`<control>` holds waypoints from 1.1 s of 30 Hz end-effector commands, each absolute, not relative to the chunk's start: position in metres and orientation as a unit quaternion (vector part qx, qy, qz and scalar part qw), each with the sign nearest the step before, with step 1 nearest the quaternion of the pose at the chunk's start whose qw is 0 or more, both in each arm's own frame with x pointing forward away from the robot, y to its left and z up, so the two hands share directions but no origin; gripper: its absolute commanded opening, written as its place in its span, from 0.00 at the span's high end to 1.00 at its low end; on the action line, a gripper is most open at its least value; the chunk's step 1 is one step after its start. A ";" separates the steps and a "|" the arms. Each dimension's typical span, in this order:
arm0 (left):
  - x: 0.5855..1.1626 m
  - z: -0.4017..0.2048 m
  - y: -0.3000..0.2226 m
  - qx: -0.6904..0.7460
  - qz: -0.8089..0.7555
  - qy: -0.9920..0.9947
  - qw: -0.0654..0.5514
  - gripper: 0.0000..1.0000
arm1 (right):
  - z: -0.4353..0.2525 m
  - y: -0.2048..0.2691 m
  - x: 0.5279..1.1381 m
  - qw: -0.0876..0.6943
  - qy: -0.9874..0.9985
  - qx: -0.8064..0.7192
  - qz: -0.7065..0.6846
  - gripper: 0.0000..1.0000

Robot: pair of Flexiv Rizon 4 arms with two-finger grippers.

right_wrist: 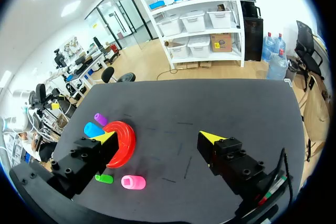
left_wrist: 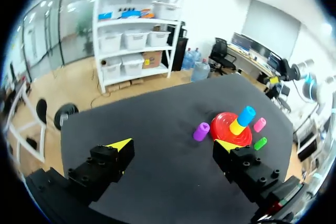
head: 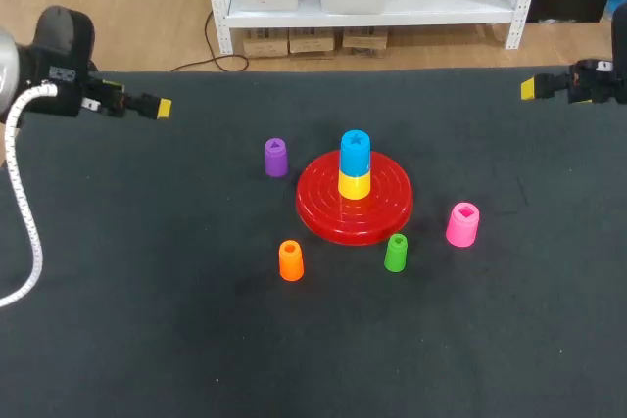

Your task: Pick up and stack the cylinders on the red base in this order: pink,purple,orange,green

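Observation:
The red base (head: 354, 200) lies mid-table with a yellow cylinder (head: 354, 184) and a blue cylinder (head: 355, 150) stacked on it. Around it stand the purple cylinder (head: 276, 157), orange cylinder (head: 291, 260), green cylinder (head: 396, 253) and pink cylinder (head: 462, 224). My left gripper (head: 162, 108) hovers at the far left edge, open and empty (left_wrist: 173, 144), with the purple cylinder (left_wrist: 201, 131) and base (left_wrist: 229, 128) ahead of it. My right gripper (head: 529, 88) hangs at the far right, open and empty (right_wrist: 160, 136); the pink cylinder (right_wrist: 133, 182) and green cylinder (right_wrist: 103, 178) lie ahead of it.
The black table (head: 147, 301) reaches to its far edge just behind both grippers. A white cable (head: 27, 232) hangs from my left arm over the table's left side.

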State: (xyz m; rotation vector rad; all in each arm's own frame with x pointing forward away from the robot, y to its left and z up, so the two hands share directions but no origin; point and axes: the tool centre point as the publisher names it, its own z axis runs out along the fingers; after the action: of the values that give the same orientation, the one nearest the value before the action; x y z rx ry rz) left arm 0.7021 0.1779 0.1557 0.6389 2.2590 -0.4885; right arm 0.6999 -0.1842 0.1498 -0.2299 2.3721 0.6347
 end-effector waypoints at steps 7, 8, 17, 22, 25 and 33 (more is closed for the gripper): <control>0.693 0.163 0.190 0.322 -0.299 0.797 0.415 0.00 | 0.150 -0.185 0.700 0.331 0.908 -0.088 0.243 0.00; 0.691 0.162 0.190 0.343 -0.302 0.790 0.408 0.00 | 0.150 -0.185 0.700 0.331 0.908 -0.088 0.243 0.00; 0.666 0.156 0.182 0.569 -0.329 0.664 0.357 0.00 | 0.150 -0.185 0.700 0.331 0.908 -0.088 0.243 0.00; 0.658 0.161 0.178 0.595 -0.340 0.636 0.356 0.00 | 0.150 -0.185 0.700 0.331 0.908 -0.088 0.243 0.00; 0.658 0.161 0.178 0.595 -0.340 0.636 0.356 0.00 | 0.150 -0.185 0.700 0.331 0.908 -0.088 0.243 0.00; 0.645 0.160 0.173 0.620 -0.342 0.609 0.357 0.00 | 0.150 -0.185 0.700 0.331 0.908 -0.088 0.243 0.00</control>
State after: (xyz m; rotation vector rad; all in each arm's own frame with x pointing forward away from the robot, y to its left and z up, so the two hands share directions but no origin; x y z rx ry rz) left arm 0.6419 0.1716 0.1621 1.5668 1.5895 -0.8271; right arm 0.6999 -0.1842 0.1498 -0.2299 2.3722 0.6348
